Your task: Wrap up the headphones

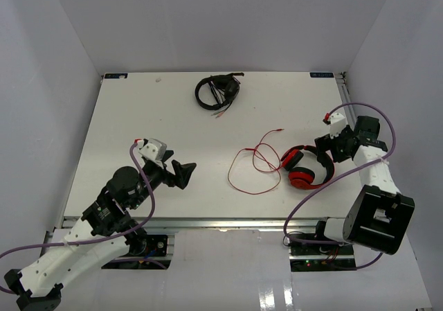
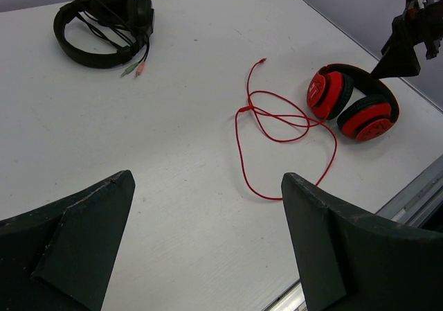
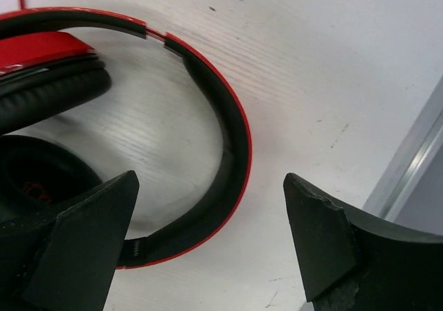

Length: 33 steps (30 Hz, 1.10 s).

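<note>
Start with the table (image 1: 138, 103): everything you need lies toward its right half. The red headphones (image 1: 304, 169) lie flat directly under your right pincer (image 3: 208, 186), ear cups (image 2: 349, 107) folded inward, and the arch of the headband (image 3: 232, 152) passes between the spread fingers in the wrist view. That pincer is wide apart and holds nothing; how high it sits above the band I cannot tell. Your left pincer (image 2: 208, 179) is also spread and empty, well apart from the set, which lies ahead of it and to its right.

In my judgement the headband is where to take hold. It looks like stiff plastic that should keep its shape under a squeeze, and the set seems light enough for one arm. The glossy red outer face may slip, so close across the band's width rather than on the soft black padding.

The cable (image 1: 252, 162) sprawls in loose loops ahead of the left pincer, between it and the ear cups. It is thin and limp (expect it to flop and catch on itself) and lies flat on the surface, so pinching it will be fiddly; try where two strands cross. Its plug end (image 2: 262, 60) lies farthest out; avoid tugging hard where the cable meets the cup.

The black headphones (image 1: 216, 91) lie far ahead of the left pincer; leave them alone.
</note>
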Each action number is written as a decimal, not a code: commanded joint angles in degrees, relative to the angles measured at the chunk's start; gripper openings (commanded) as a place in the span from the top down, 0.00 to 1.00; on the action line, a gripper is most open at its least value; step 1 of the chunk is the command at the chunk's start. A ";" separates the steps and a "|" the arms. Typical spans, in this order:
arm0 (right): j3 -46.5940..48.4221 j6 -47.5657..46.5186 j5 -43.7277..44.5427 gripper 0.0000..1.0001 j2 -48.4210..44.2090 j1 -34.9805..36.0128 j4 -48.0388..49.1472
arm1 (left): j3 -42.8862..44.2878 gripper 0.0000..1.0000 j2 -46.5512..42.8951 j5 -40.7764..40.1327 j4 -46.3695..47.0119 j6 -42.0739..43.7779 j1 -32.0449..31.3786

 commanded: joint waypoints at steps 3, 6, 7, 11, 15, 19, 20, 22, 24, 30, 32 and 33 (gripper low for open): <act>-3.65 -0.50 7.02 0.14 5.70 -0.43 6.45 | 0.06 0.02 -0.75 1.14 1.07 0.35 -0.34; -2.24 -0.50 6.74 0.22 9.64 -0.34 6.46 | 0.06 0.02 -0.75 1.34 1.09 0.35 -0.28; -1.72 -0.50 6.68 0.25 11.10 -0.34 6.46 | 0.06 0.02 -0.75 1.40 1.15 0.35 -0.33; -0.62 -0.43 5.23 0.38 15.50 -0.36 6.32 | -0.03 0.02 -0.99 1.16 1.09 0.42 -0.26; -1.68 -0.84 4.71 0.57 16.50 -0.34 7.04 | -0.15 0.02 -1.15 1.12 1.22 0.44 -0.31; -3.39 -1.38 3.87 0.86 15.94 -0.34 7.75 | -0.26 0.02 -1.26 1.21 1.73 0.44 -0.34; -3.99 -1.38 3.27 0.92 15.04 -0.34 7.86 | -0.37 0.02 -1.44 0.97 2.02 0.44 -0.34; -4.98 -1.11 1.53 0.92 11.08 -0.24 6.86 | -1.15 0.02 -2.44 -4.48 3.20 -2.69 -0.26; -5.46 -1.03 0.55 0.92 7.48 0.51 5.39 | -2.74 0.02 -3.51 -7.32 4.17 -5.40 -0.34; -3.83 4.50 -3.24 0.92 -8.47 6.35 -0.11 | -4.46 0.02 -2.59 6.70 7.21 -1.69 -0.30; -2.11 7.93 -1.17 0.92 -12.46 12.33 -0.18 | -4.38 0.02 0.32 12.97 8.14 -0.79 -0.34; -0.63 10.64 3.57 0.92 -14.96 19.04 0.59 | -4.16 0.02 3.12 16.62 8.95 -0.81 -0.34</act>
